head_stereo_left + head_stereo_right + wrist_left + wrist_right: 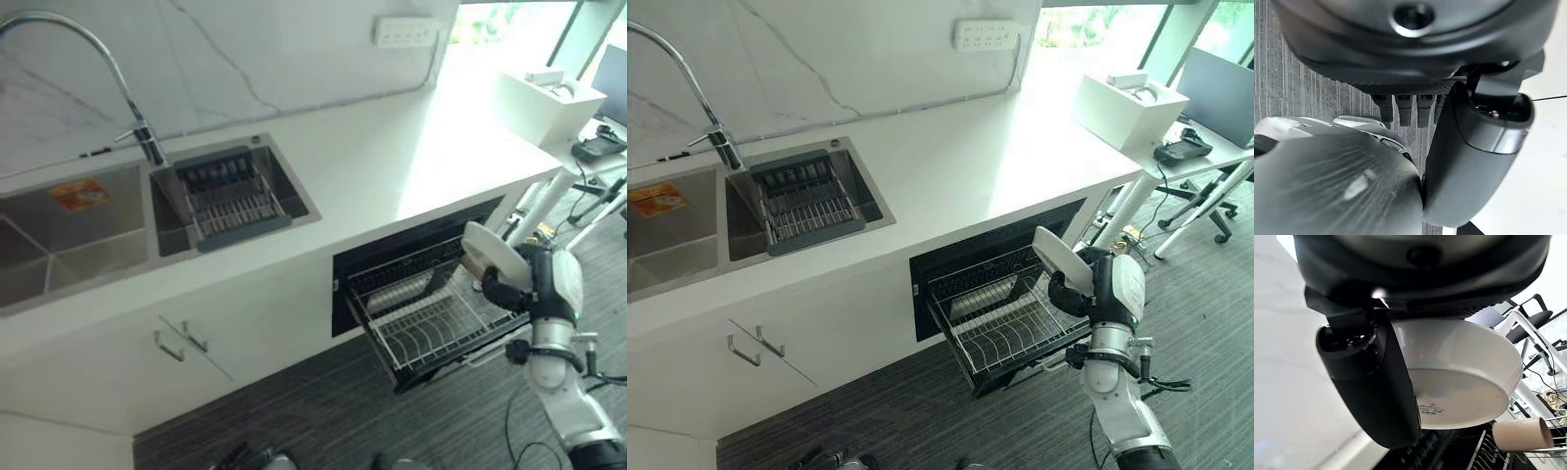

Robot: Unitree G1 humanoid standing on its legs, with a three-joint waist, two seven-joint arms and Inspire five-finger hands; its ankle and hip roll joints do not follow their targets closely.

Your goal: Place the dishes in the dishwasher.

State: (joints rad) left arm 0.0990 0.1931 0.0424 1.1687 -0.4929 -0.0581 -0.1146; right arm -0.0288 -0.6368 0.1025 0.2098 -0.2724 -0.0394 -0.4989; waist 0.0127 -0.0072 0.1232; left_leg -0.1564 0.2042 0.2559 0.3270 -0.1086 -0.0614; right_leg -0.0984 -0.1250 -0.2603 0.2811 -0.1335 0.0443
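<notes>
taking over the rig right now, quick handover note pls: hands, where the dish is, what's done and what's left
Right hand: shut on a white dish, held tilted over the right end of the pulled-out dishwasher rack.
Left hand: idle, fingers relaxed, holding nothing.
Done: dishwasher open, rack out, dish brought to it.
Left: lower the dish between the rack's wires and let go. The rack appears to hold no white dishes yet. A grey drainer sits in the sink.

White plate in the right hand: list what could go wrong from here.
1. The right hand grips the round white ceramic plate at its rim with the thumb alone showing; it might slip.
2. The plate hangs tilted above the edge of the pulled-out wire dishwasher rack; released now, it may miss the slots and fall on the grey floor.
</notes>
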